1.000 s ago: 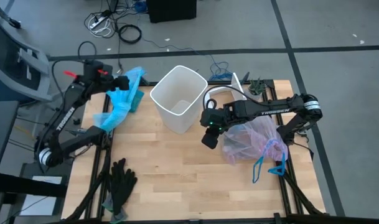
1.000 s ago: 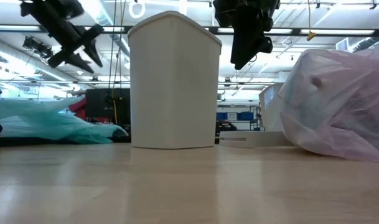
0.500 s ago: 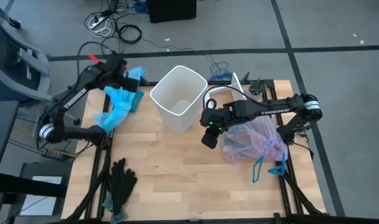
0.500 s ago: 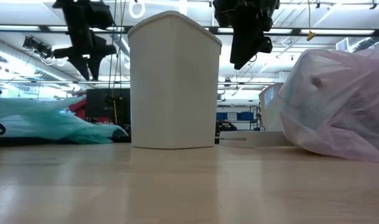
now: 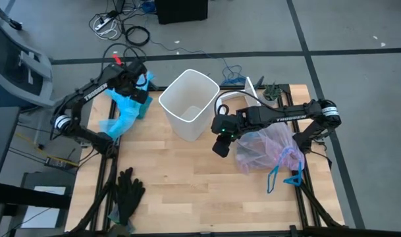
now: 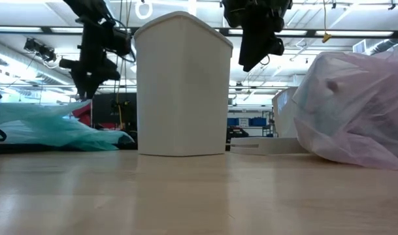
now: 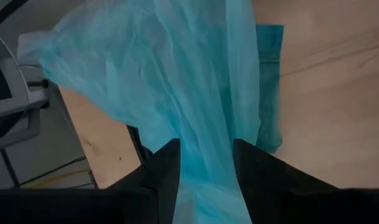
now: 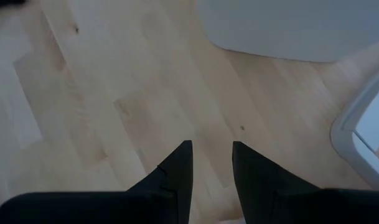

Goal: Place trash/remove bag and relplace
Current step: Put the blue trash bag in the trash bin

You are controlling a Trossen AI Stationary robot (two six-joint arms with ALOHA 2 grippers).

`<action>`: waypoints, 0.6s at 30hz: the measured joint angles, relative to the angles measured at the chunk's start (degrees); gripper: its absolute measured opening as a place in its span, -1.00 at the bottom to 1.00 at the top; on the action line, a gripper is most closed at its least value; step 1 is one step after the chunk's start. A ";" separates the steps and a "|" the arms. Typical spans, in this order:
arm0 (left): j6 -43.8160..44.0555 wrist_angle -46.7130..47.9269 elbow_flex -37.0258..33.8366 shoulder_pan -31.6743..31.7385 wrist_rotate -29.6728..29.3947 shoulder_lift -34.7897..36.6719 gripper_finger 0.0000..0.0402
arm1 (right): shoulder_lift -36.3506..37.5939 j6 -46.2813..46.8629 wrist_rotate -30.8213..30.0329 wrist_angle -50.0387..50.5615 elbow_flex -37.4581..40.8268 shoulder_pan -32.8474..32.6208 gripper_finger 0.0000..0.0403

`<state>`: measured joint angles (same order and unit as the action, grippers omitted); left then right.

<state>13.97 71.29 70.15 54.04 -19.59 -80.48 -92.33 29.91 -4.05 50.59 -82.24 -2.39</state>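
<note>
Bag (image 5: 269, 150) — pink-lavender, crumpled, stuffed, blue ties.

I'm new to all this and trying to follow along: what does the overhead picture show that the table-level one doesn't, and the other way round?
Only the overhead view shows the black gloves and the inside of the white bin, which has no liner. Only the table-level view shows the room's ceiling lights behind. Both show the bin, the light-blue bag under the left gripper, the right gripper above bare wood, and the filled pink bag.

table (image 5: 187, 178): pale wood with a slight sheen | bag (image 5: 266, 150): thin translucent plastic (crinkled) | bin (image 5: 187, 105): smooth white plastic
</note>
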 joint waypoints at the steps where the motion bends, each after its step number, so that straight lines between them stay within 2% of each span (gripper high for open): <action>1: -0.02 -0.12 0.00 0.05 0.00 -0.58 -0.22 | 0.00 -0.01 0.00 -0.31 0.00 -0.10 -0.50; 8: 0.58 -0.93 0.00 0.38 0.00 -5.63 -0.21 | 0.00 -0.04 0.04 -1.51 0.00 -0.79 -0.50; 18: 2.98 -7.84 -0.04 0.37 0.82 -12.85 -0.21 | 0.00 -0.07 0.15 -1.69 0.00 -1.92 -0.50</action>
<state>16.95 63.44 70.11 54.41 -18.78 -93.33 -92.33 29.85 -3.91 48.90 -82.24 -4.31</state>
